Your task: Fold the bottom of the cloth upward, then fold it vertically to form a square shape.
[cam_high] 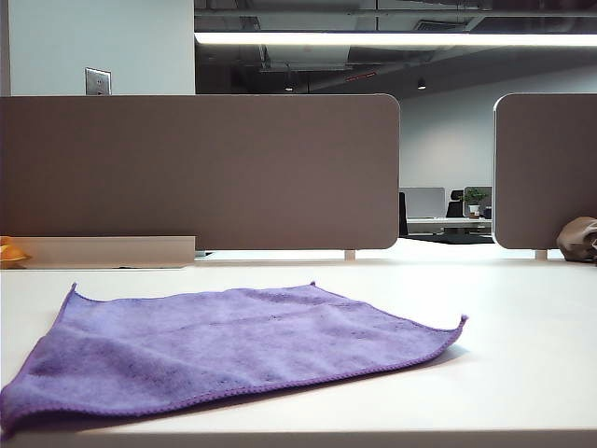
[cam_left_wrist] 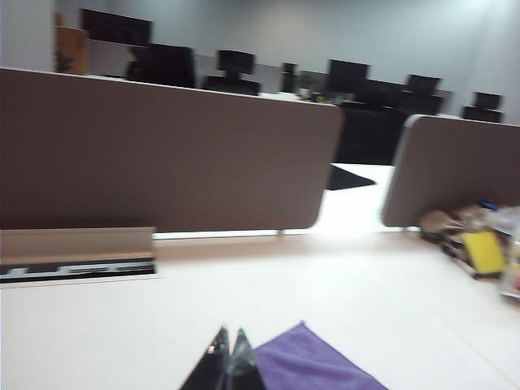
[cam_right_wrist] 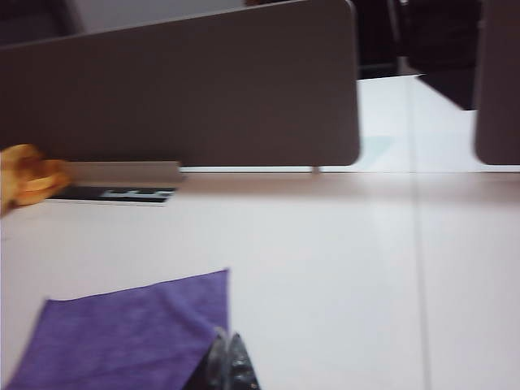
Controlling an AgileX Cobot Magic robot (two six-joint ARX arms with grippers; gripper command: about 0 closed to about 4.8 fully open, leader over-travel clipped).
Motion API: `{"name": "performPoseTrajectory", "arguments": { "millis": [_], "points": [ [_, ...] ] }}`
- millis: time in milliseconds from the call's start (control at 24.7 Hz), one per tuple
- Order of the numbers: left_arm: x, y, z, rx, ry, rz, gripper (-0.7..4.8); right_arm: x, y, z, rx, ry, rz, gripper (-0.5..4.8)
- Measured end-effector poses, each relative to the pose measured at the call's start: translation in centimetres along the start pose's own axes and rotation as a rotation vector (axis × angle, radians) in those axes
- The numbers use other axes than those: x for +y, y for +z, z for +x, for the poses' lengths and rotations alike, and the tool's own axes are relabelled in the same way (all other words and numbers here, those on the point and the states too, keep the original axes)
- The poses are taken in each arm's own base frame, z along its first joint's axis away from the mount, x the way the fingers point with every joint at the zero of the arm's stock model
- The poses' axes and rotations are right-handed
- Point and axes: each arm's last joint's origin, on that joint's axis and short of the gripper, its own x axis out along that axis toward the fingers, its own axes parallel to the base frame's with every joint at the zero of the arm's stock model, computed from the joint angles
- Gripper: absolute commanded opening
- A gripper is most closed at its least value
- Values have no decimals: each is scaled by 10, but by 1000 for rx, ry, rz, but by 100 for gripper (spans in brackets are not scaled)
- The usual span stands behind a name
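**Op A:** Where's the cloth (cam_high: 224, 350) rn?

**Op B:** I see it spread flat on the white table (cam_high: 522, 355), toward the near edge and left of centre in the exterior cam. Unfolded, one layer, purple hem visible all round. Right corner lifts a little off the surface.

**Op A:** Grippers?

**Op B:** Neither shows in the exterior cam. On my left wrist cam the left gripper (cam_left_wrist: 227, 366) has its tips pressed together, nothing between them, hovering just beside a far corner of the cloth. Right gripper (cam_right_wrist: 230, 361) same: tips together, empty, over the cloth's edge nr another corner.

**Op A:** Anything else on the table?

**Op B:** Brown-grey lump (cam_high: 578, 240) at the far right edge by the divider panels (cam_high: 201, 173), well apart from the cloth. Something orange (cam_high: 11, 252) at the far left edge.
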Motion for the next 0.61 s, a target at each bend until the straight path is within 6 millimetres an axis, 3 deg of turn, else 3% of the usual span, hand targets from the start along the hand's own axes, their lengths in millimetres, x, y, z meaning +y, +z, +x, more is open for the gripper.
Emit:
{"name": "performPoseTrajectory", "arguments": {
  "millis": [122,162,284,608],
  "points": [
    [-3,2,0,-6,-102,6,-5,10,28,-6,-1,169,3,29],
    [-3,2,0,-8,-106,6,-5,12,35,-9,-26,181,-3,55],
    [-3,2,0,-7,-108,6,-5,16,49,-21,-84,200,-18,54],
    [-4,7,-1,-55,-115,23,-3,16,47,-25,-73,199,-26,52]
  ]
}}
